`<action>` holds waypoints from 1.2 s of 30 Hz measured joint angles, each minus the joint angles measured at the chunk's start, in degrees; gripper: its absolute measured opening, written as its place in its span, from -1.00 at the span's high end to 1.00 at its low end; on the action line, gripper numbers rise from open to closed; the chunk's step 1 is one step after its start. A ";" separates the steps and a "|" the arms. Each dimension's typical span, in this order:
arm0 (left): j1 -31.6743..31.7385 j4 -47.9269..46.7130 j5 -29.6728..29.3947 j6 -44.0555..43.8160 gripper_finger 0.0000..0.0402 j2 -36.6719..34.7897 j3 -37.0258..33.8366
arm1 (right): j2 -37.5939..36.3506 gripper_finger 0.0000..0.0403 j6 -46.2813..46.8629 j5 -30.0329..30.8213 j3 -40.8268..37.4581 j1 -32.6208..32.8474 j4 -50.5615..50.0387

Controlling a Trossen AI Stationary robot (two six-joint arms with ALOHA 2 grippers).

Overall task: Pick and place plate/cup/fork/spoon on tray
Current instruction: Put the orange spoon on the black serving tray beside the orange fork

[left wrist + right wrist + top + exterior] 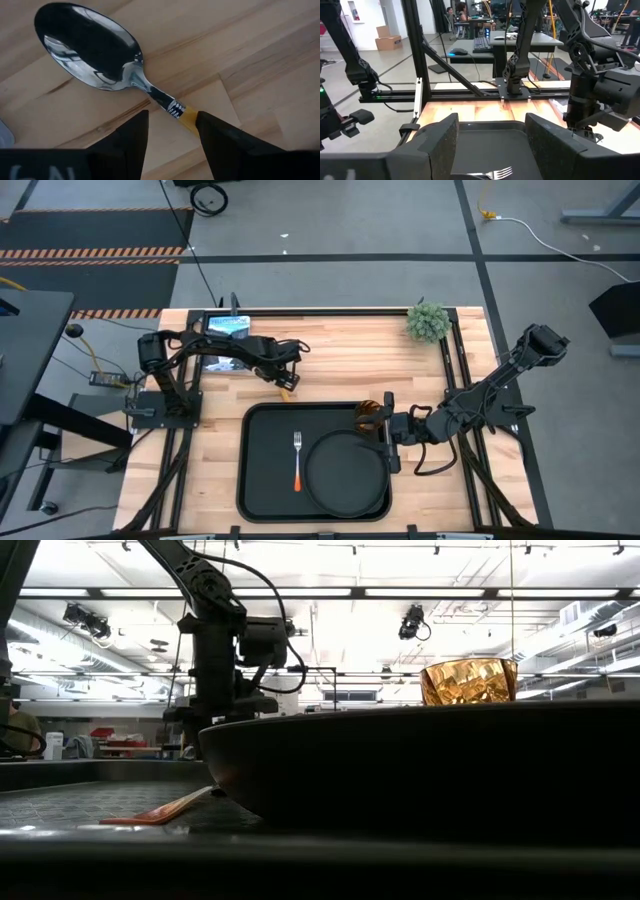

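left gripper [170, 131] sits low over the spoon [90, 47] on the bare wood, fingers apart around its orange handle. right gripper [385, 442] waits spread open by the cup [367, 413] at the tray [262, 480] edge.

This is a robotics lab or workshop in an industrial hall: long ceiling strip lights [430, 592], a grey concrete floor [350, 220] with hazard-striped matting [95, 252], a desk [520, 40] with a keyboard [481, 44], and stacked cardboard boxes [387, 37].

No readable text, label, brand, number or sign in any view.
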 joint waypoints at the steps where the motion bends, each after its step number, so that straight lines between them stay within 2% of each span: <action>1: 0.00 0.06 0.03 0.29 0.10 -0.01 0.00 | 0.00 -0.17 0.00 0.00 0.00 0.00 0.00; 9: 0.99 -0.30 0.80 1.23 0.10 -2.80 -0.28 | 0.00 -0.17 -0.16 0.00 0.00 -0.07 0.20; 19: 0.40 -0.09 1.76 0.38 0.10 -2.55 -0.28 | 0.00 -0.17 -0.63 0.02 0.00 -0.11 1.25; 28: 0.41 0.32 1.70 -0.30 -0.01 -0.57 -0.21 | 0.00 -0.17 -0.63 0.02 0.00 -0.11 1.29; 36: 0.50 0.85 1.71 0.38 0.09 0.66 -0.18 | -0.01 -0.17 -0.63 0.02 0.02 -0.11 1.27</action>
